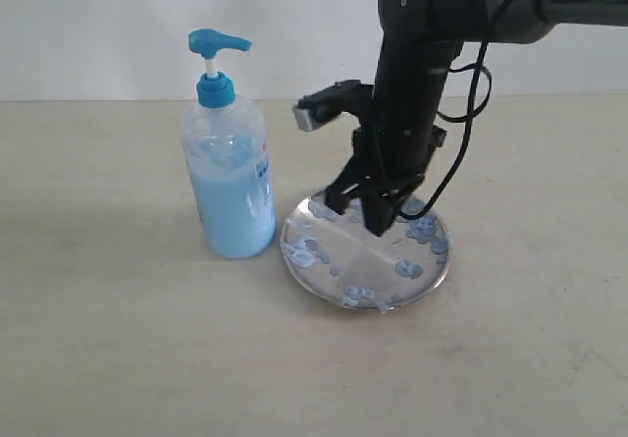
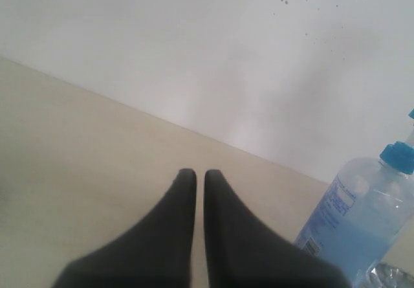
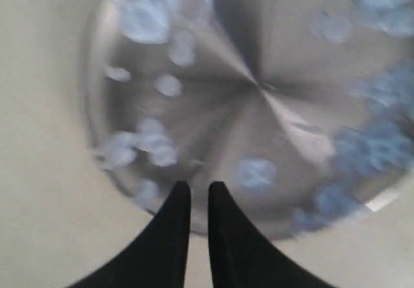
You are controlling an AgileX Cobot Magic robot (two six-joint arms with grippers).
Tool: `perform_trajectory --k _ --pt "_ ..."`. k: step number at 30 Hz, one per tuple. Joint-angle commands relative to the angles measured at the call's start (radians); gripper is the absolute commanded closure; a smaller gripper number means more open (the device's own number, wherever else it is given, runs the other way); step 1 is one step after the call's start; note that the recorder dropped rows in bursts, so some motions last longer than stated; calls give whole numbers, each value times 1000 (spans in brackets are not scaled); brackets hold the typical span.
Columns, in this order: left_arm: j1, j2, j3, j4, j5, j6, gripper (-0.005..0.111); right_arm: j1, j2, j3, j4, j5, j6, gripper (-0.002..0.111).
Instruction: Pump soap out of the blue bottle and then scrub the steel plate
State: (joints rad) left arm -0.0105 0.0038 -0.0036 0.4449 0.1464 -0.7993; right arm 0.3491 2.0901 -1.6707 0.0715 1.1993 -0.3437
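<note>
Black arm [image 1: 404,113], grey PiPER-marked link [image 1: 549,15], looped black cable [image 1: 476,103]

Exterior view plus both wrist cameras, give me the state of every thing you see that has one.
Bottle: upright, pump head up, over half full.
Plate: flat on the table, dotted with soap blobs.
Right gripper: over the plate, fingers nearly together, empty.
Left gripper: fingers nearly together, empty.
</note>
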Motion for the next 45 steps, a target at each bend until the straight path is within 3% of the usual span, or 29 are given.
perform_trajectory --k 1,4,8,10,12,14,15,17,19,21,23,26,28,30,31,33,35,36,39,40,41,42,43,44,45 --pt "-5 -4 4 -11 -12 7 102 -18 16 3 -305 -288 370 108" --pt "-5 -4 4 -11 -12 7 102 0 34 3 -140 -417 435 108" --pt "-5 -4 4 -11 -12 7 102 32 36 5 -28 -67 -20 108" --pt "-5 -4 4 -11 -12 7 102 21 40 8 -57 -11 -42 108" --pt "-5 -4 4 -11 -12 7 102 -3 50 4 -164 -161 112 108" --pt "-5 -4 4 -11 -12 7 102 -19 56 4 -228 -388 388 108" --pt "-5 -4 4 -11 -12 7 102 -21 58 4 -200 -478 507 108" --pt "-5 -4 4 -11 -12 7 102 -10 59 4 -65 -529 549 108" --pt "-5 -4 4 -11 -12 7 102 13 59 4 37 -414 318 108" --pt "-5 -4 4 -11 -12 7 102 33 57 4 46 -138 -47 108" --pt "-5 -4 4 -11 -12 7 102 33 67 9 16 22 -221 108" --pt "-5 -4 4 -11 -12 7 102 21 73 16 -174 10 -160 108" --pt "-5 -4 4 -11 -12 7 102 21 75 13 -268 -216 56 108" --pt "-5 -4 4 -11 -12 7 102 21 75 13 -187 -423 334 108" --pt "-5 -4 4 -11 -12 7 102 23 71 13 -121 -420 363 108" --pt "-5 -4 4 -11 -12 7 102 23 60 13 -33 -257 168 108" --pt "-5 -4 4 -11 -12 7 102 20 57 13 -86 -37 -64 108" --pt "-5 -4 4 -11 -12 7 102 15 57 13 -159 22 -75 108" --pt "-5 -4 4 -11 -12 7 102 4 64 13 -440 22 -11 108" --pt "-5 -4 4 -11 -12 7 102 5 64 13 -526 -5 83 108" --pt "-5 -4 4 -11 -12 7 102 9 64 9 -577 -153 320 108" --pt "-5 -4 4 -11 -12 7 102 13 64 3 -538 -216 460 108" --pt "-5 -4 4 -11 -12 7 102 26 62 2 -357 -233 556 108" --pt "-5 -4 4 -11 -12 7 102 33 60 6 -268 -177 461 108" --pt "-5 -4 4 -11 -12 7 102 41 65 8 -153 0 158 108"
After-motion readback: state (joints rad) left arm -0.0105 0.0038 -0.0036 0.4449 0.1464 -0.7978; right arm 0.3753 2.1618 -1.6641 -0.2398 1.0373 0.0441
